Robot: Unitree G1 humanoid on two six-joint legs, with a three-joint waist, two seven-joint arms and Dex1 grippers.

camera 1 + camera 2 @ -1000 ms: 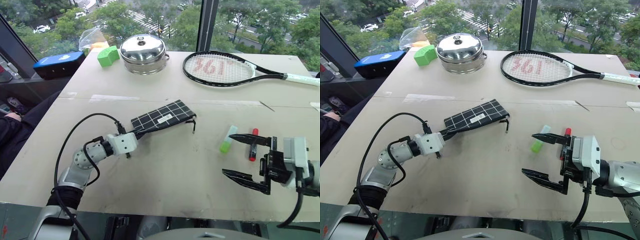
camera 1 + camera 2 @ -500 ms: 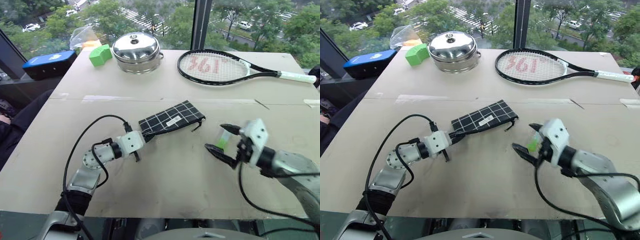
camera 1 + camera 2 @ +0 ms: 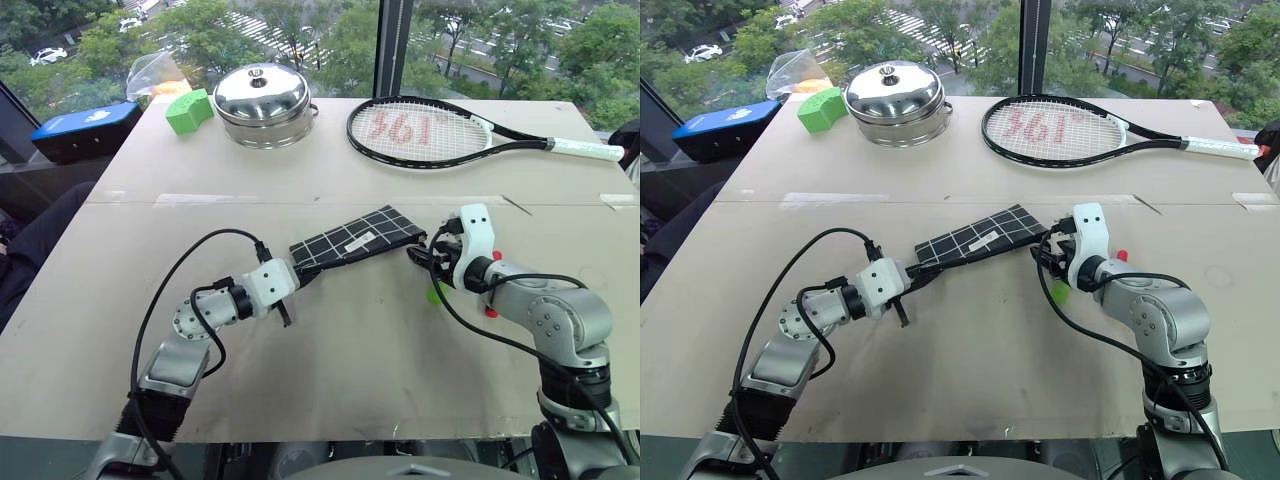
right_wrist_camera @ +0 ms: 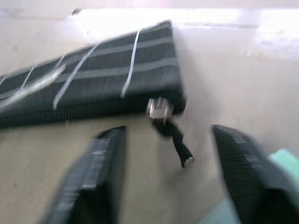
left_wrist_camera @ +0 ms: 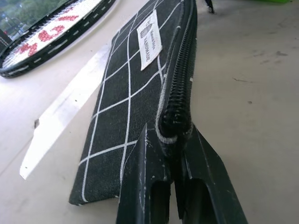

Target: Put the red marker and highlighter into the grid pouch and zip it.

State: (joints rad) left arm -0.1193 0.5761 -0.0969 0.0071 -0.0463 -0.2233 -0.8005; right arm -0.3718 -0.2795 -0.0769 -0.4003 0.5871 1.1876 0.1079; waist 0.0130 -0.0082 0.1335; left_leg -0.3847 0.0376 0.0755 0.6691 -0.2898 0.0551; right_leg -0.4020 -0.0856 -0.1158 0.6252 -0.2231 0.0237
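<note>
Grid pouch (image 5: pixel 135 93) of matt woven cloth; pot (image 3: pixel 264 104) of shiny metal; table (image 3: pixel 350 350) matt, board-like

An upper-floor test room: a plain board desk (image 3: pixel 330 360) against tall windows (image 3: pixel 300 30) (treetops and streets lie far below), holding unrelated props.

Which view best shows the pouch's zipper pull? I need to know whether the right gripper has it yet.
The right wrist view: the zipper pull and its cord hang free between the open right gripper fingers. Head views show it tiny; the left wrist view shows only the cord's tip.
</note>
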